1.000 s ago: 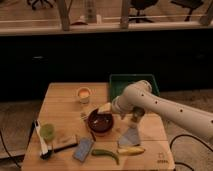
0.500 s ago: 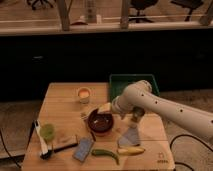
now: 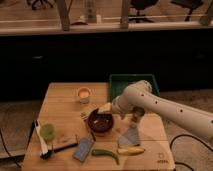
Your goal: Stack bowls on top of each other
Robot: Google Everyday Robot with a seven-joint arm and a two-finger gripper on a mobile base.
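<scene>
Wooden table (image 3: 65,95) with dark reddish-brown bowl (image 3: 96,129), pale cup (image 3: 83,94), green cup (image 3: 47,131), banana (image 3: 131,150), blue packet (image 3: 84,148).

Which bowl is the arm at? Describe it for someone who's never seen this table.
On the wooden table, look near the middle, in front of the green tray. There sits the dark reddish-brown bowl, with the gripper over its back rim. It is round, shallow and wider than the pale cup behind it or the green cup at the left.
</scene>
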